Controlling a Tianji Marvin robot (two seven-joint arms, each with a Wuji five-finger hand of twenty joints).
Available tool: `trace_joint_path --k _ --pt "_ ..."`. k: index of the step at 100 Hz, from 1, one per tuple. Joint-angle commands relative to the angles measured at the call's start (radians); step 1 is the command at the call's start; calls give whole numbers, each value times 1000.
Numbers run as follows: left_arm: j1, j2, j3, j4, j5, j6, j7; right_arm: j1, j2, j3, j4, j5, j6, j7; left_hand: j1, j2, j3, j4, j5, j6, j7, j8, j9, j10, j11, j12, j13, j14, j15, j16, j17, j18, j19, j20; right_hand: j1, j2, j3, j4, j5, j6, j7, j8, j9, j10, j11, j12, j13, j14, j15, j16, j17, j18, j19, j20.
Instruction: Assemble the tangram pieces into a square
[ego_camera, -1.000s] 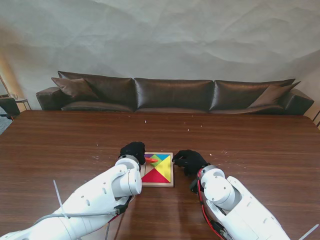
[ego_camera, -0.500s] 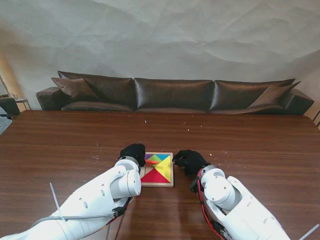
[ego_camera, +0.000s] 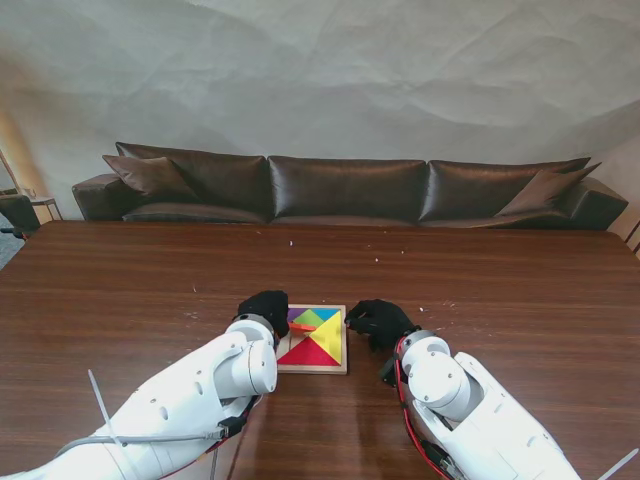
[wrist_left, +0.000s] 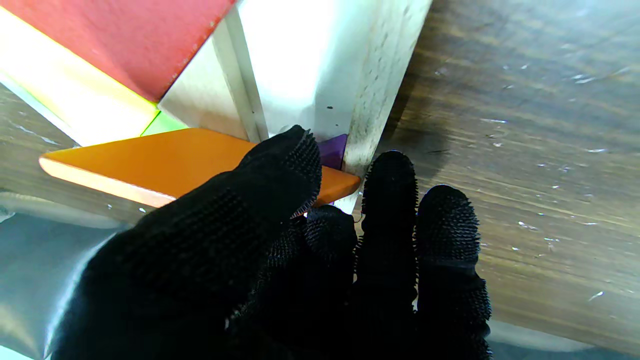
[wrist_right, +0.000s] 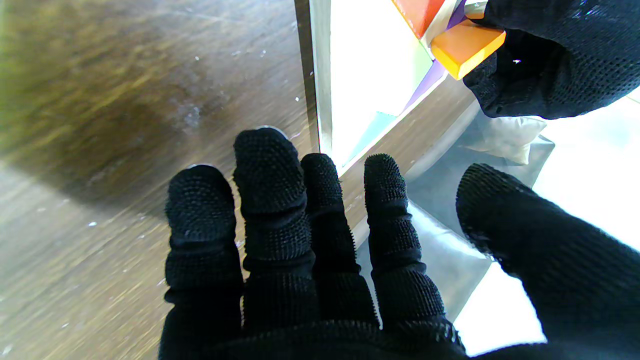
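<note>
Behind our dark wooden desk (ego_camera: 120, 290) one brown leather sofa (ego_camera: 345, 188) lines the wall. Near the desk's front edge, about midway along it, sits one wooden tray (ego_camera: 312, 368) holding red, yellow, green, blue and purple pieces. Our left hand (ego_camera: 266, 304) pinches one orange piece (wrist_left: 165, 162) between thumb and fingers (wrist_left: 390, 185) at the tray's left rim. Our right hand (ego_camera: 377, 322) rests beside the tray's right rim, fingers (wrist_right: 267, 165) spread, gripping nothing.
</note>
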Motion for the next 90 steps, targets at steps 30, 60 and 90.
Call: trace_joint_path --k 30,60,90 --pt "15 14 -12 -36 7 -11 -46 -6 -3 -1 -7 0 3 17 -77 19 -24 -1 -33 44 -42 13 -67 13 6 -25 -74 3 21 -73 -38 -11 -22 -23 -5 15 -18 29 -18 5 15 -7 -26 20 14 -12 -21 4 16 -4 -141 12 32 29" --pt "21 45 -18 -81 27 -24 -118 -6 -3 -2 -7 0 3 18 -130 42 -20 3 -60 77 -95 24 -127 52 -9 -48 -145 48 44 -89 -112 12 -17 -6 -6 17 -17 28 -18 4 16 -7 -26 20 15 -12 -22 5 15 -4 -141 11 32 29" --pt "35 75 -40 -129 42 -41 -187 -5 -3 -3 -7 1 4 17 -168 72 -34 12 -66 85 -156 36 -168 89 -60 -181 -208 101 45 -105 -174 43 -23 32 -6 18 -18 29 -17 5 15 -8 -25 21 14 -13 -22 4 16 -4 -142 12 32 29"
